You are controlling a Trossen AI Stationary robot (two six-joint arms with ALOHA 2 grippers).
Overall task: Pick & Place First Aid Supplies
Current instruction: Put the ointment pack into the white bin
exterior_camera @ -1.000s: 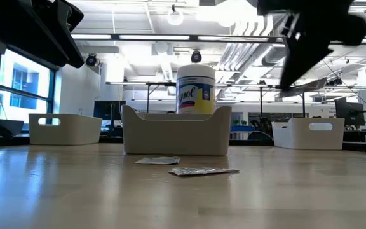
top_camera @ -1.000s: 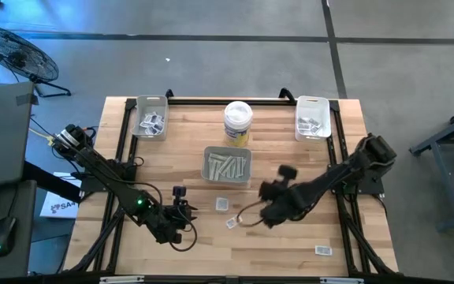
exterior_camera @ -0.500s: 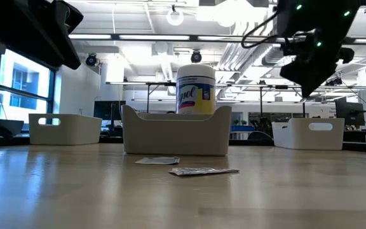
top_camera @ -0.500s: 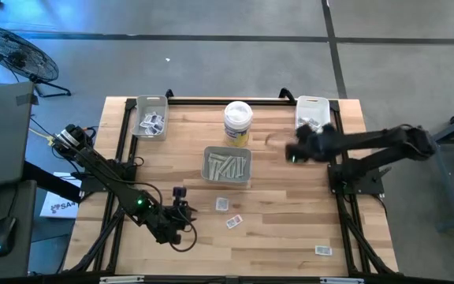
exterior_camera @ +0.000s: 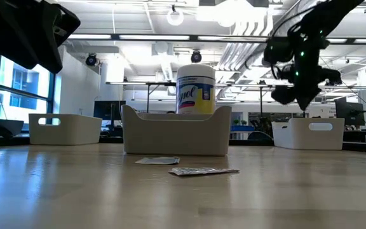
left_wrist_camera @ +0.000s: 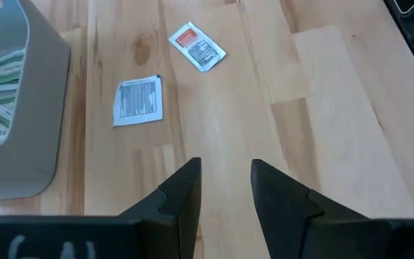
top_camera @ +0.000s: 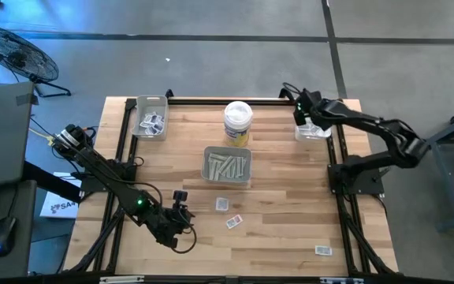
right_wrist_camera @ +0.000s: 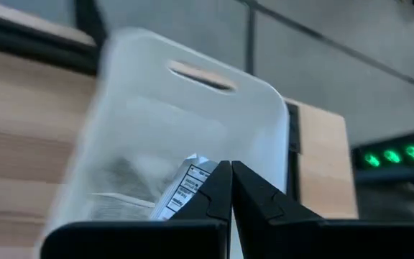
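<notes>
My right gripper (top_camera: 300, 111) hangs over the white tray (top_camera: 314, 126) at the table's far right, shut on a small white printed packet (right_wrist_camera: 186, 185); it also shows in the low view (exterior_camera: 295, 95). My left gripper (top_camera: 182, 207) is open and empty, low over the table's near left. Ahead of it lie a white packet with blue print (left_wrist_camera: 138, 101) and a packet with an orange label (left_wrist_camera: 198, 46), flat on the wood. A third packet (top_camera: 322, 250) lies near the near right corner. The grey centre tray (top_camera: 227, 166) holds long pale strips. My right gripper pinches the small white packet between its two shut fingers, by an edge (right_wrist_camera: 205, 180). The rest of the packet sticks out to one side of the fingers. The packet is lifted clear, above the inside of the white tray (right_wrist_camera: 192, 108).
A tall white tub with a yellow label (top_camera: 238, 122) stands behind the centre tray. A white tray (top_camera: 150, 117) with packets stands at the far left. The table's near half is mostly bare wood around the loose packets.
My right gripper has risen from beside the two loose packets near the table's middle and swung toward the far right, ending over the far right white tray. Both loose packets lie where they were.
</notes>
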